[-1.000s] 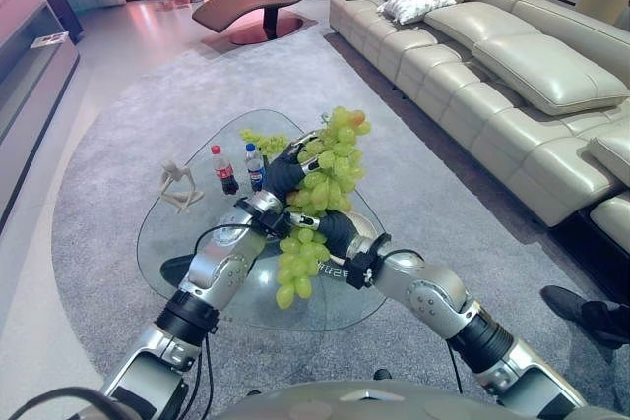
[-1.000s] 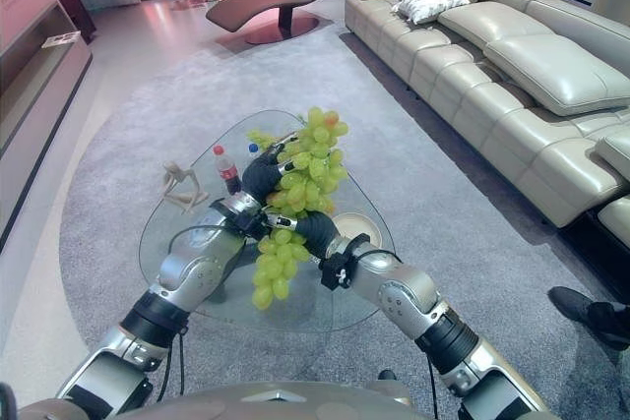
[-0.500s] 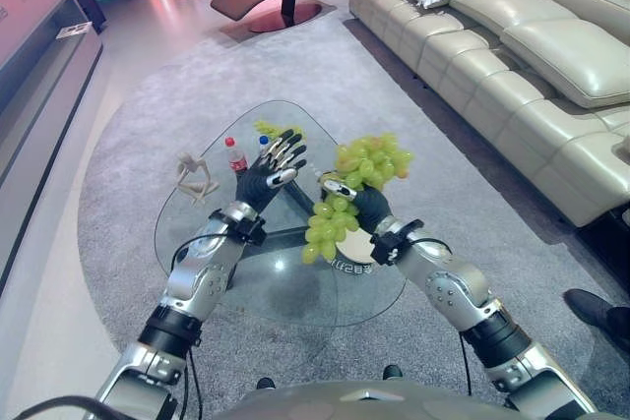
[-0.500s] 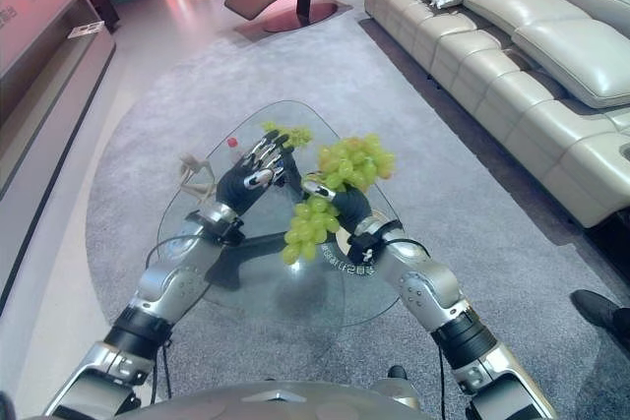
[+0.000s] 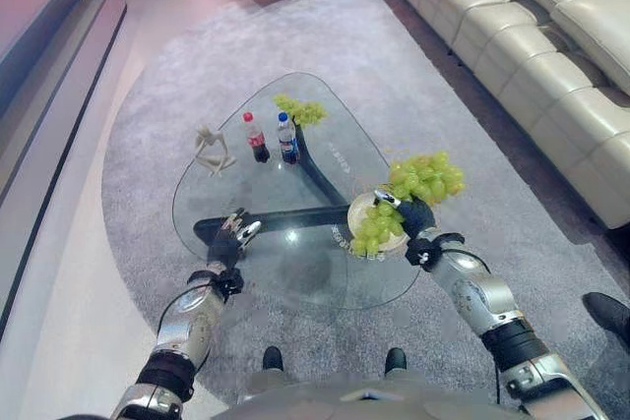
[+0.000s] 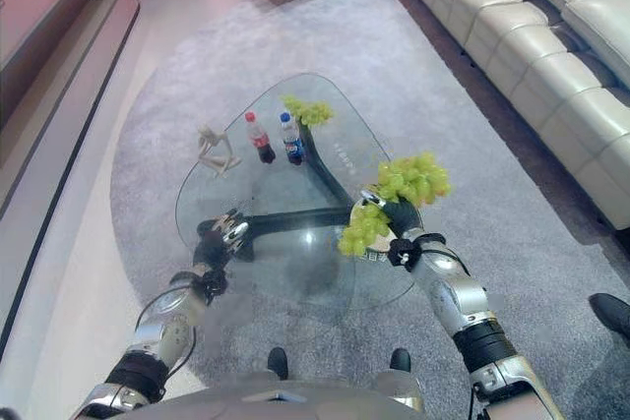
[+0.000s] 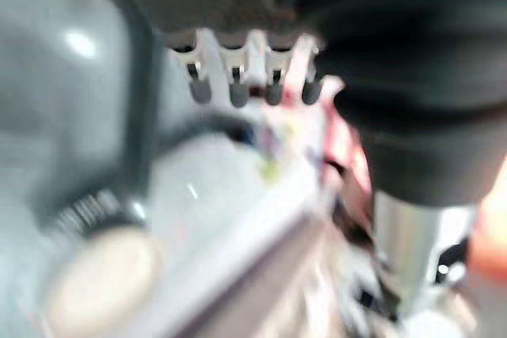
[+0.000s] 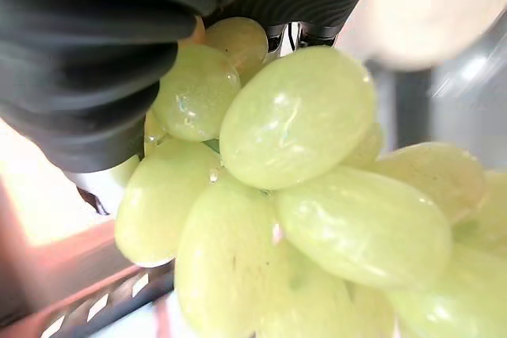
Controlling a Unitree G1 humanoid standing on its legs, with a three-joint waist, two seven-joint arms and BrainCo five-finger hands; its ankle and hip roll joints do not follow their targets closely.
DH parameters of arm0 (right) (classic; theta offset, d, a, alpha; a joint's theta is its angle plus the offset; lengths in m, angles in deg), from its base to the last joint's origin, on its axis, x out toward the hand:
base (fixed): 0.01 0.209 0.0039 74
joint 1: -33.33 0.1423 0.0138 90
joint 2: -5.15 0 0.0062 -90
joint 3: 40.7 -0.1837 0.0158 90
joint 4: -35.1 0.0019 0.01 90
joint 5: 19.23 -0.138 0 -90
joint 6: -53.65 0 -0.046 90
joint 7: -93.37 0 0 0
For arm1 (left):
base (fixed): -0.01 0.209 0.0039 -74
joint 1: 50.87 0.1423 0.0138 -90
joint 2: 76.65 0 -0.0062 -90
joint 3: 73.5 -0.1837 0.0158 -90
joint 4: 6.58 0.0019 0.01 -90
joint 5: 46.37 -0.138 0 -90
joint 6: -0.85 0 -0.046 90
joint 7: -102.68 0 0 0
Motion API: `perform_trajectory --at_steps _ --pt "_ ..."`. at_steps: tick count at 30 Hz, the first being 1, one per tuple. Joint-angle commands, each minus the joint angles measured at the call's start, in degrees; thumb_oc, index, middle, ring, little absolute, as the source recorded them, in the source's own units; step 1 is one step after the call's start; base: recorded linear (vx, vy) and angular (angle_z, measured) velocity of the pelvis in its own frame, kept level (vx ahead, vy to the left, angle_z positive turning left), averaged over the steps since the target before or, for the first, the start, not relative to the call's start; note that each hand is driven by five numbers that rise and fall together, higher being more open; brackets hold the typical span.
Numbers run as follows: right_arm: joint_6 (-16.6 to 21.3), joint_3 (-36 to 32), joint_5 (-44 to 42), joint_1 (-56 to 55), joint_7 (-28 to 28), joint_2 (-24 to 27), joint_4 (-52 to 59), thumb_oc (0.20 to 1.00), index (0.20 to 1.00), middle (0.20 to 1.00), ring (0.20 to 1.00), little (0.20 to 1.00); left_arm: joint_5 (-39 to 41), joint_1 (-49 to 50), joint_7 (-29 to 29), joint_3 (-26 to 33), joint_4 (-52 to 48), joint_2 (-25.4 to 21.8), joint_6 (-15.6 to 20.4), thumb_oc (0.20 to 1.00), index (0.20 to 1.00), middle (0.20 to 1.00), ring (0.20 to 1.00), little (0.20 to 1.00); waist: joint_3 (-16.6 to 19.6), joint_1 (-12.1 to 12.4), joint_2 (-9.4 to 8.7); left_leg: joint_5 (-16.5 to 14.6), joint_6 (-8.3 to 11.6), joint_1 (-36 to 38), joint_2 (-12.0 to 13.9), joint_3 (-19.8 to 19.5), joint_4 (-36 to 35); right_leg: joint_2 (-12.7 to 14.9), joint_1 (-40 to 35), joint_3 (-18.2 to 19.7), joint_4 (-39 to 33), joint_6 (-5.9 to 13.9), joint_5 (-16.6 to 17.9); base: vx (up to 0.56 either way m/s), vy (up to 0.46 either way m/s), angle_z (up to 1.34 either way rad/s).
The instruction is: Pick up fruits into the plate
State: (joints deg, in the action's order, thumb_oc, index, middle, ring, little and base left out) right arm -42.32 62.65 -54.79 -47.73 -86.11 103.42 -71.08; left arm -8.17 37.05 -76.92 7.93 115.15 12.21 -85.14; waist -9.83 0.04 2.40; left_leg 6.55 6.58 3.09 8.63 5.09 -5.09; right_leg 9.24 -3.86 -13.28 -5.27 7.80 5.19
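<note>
Grapes over the plate, not yet released

The right hand [image 5: 413, 215] grips the large grape bunch [image 5: 418, 182] above the plate [image 5: 360, 208]; the left hand [image 5: 229, 236] hangs open; a smaller bunch [image 5: 300, 109] waits on the surface [image 5: 295, 263].

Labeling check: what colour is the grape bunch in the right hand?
Light green grape bunch, clearest in the right wrist view.

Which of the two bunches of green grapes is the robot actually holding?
The big bunch gripped in the right hand, hanging over the white plate. The smaller bunch lies untouched on the glass table, at the far tip behind the two bottles.

I see plump green grapes [image 8: 297, 120] pressed right against my right hand's [image 8: 95, 61] dark ribbed cover, pale plate [image 8: 436, 5] behind.
</note>
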Motion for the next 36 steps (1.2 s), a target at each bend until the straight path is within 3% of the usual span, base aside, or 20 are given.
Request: perform_trajectory --at_steps 1,4,8,11,16,17,18,20,23,31,36 --pt "6.29 -3.05 2.97 8.38 -2.42 1.65 -1.31 0.2 0.2 0.2 0.2 0.2 -2.03 -5.61 2.24 0.85 4.43 -2.59 1.63 1.0 1.0 1.0 1.0 1.0 -4.21 1.45 -3.18 -8.07 -2.73 -1.44 -3.48 1.66 3.46 -0.35 0.97 -1.16 7.02 -1.62 -8.01 -0.18 -0.067 0.2" --pt "6.76 -2.4 9.6 13.35 -5.46 4.9 -9.99 0.2 0.2 0.2 0.2 0.2 -4.58 -6.93 2.36 0.57 11.6 -2.47 -0.83 1.0 1.0 1.0 1.0 1.0 -6.73 2.61 -3.32 -7.66 -2.75 -3.0 -3.68 0.62 3.3 -0.61 2.24 -1.67 7.6 -1.96 -8.17 -0.1 -0.066 0.12" --pt "6.92 -0.94 14.93 18.05 -6.99 8.14 -19.22 0.2 0.2 0.2 0.2 0.2 -7.0 -6.6 1.91 1.15 18.12 -2.52 -0.91 1.0 1.0 1.0 1.0 1.0 -8.49 3.91 -3.22 -7.4 -2.8 -4.2 -4.17 -0.74 3.14 -0.96 3.03 -1.92 8.05 -2.33 -8.44 -0.01 -0.042 0.12" --pt "6.85 -0.65 20.35 22.09 -7.27 11.73 -26.15 0.2 0.2 0.2 0.2 0.2 -21.3 -6.26 3.27 -0.66 24.87 -3.99 -2.92 1.0 1.0 1.0 1.0 1.0 -10.95 5.16 -2.62 -6.97 -2.91 -6.69 -4.81 -1.75 3.71 -0.99 5.3 -2.1 9.0 -2.41 -8.34 -0.06 -0.038 0.09" --pt "6.53 1.18 24.33 27.87 -7.41 15.74 -31.56 0.2 0.2 0.2 0.2 0.2 -24.67 -7.18 3.96 -3.4 28.67 -5.13 -1.87 1.0 1.0 1.0 1.0 1.0 -14.12 5.77 -1.18 -5.96 -3.21 -9.66 -5.53 -2.13 3.61 -1.47 8.47 -2.01 9.87 -2.63 -8.13 -0.08 0.006 0.1" --pt "6.85 1.48 26.4 29.43 -7.28 16.83 -33.66 0.2 0.2 0.2 0.2 0.2 -27.96 -7.39 5.86 -4.55 29.01 -5.44 -0.63 1.0 1.0 1.0 1.0 1.0 -15.2 5.92 -0.71 -5.85 -3.19 -10.66 -5.86 -2.31 3.89 -1.53 9.49 -2.07 10.2 -2.68 -8.06 -0.06 0.002 0.06" --pt "6.25 2.43 27.9 31.07 -7.44 17.97 -35.42 0.2 0.2 0.2 0.2 0.2 -38.0 -8.08 9.04 -7.29 28.97 -6.47 0.83 1.0 1.0 1.0 1.0 1.0 -16.67 6.14 -0.36 -5.78 -3.3 -11.82 -6.42 -2.56 4.13 -1.56 10.83 -2.02 10.52 -2.63 -7.78 -0.05 -0.006 0.11" --pt "4.39 3.59 29.05 32.84 -6.84 19.07 -36.42 0.2 0.2 0.2 0.2 0.2 -42.61 -8.48 9.34 -10.88 28.26 -8.08 1.11 1.0 1.0 1.0 1.0 1.0 -18.03 6.29 -0.1 -5.5 -3.43 -13.1 -6.77 -2.75 4.45 -1.67 12.24 -1.95 11.15 -2.58 -7.69 -0.04 -0.012 0.11" --pt "3.8 7.07 32.04 38.34 -7.4 22.06 -39.96 0.2 0.2 0.2 0.2 0.2 -40.59 -9.1 7.27 -14.23 28.45 -8.33 -1.21 1.0 1.0 1.0 1.0 1.0 -19.96 6.7 0.95 -4.55 -3.81 -17.17 -7.4 -2.78 5.78 -1.65 16.87 -2.09 13.46 -2.5 -7.39 -0.07 0.012 0.04" --pt "-0.04 13.19 39.54 49.18 -13.15 25.09 -46.12 0.2 0.2 0.2 0.2 0.2 -37.42 -7.31 8.22 -17.2 27.98 -8.01 0.6 1.0 1.0 1.0 1.0 1.0 -19.96 9.07 4.31 -3.39 -4.92 -29.62 -10.03 -4.72 10.29 -0.44 30.67 -3.06 21.95 -3.2 -8.76 -0.01 0.014 0.01" --pt "-1.09 15.01 43.35 52.5 -15.66 26.35 -47.84 0.2 0.2 0.2 0.2 0.2 -34.91 -6.26 7.67 -17.12 26.09 -7.74 0.32 1.0 1.0 1.0 1.0 1.0 -19.96 9.98 5.98 -3.14 -5.17 -33.76 -10.74 -4.77 11.72 0.13 35.05 -3.23 24.02 -3.46 -9.04 0.01 0.043 0.1"
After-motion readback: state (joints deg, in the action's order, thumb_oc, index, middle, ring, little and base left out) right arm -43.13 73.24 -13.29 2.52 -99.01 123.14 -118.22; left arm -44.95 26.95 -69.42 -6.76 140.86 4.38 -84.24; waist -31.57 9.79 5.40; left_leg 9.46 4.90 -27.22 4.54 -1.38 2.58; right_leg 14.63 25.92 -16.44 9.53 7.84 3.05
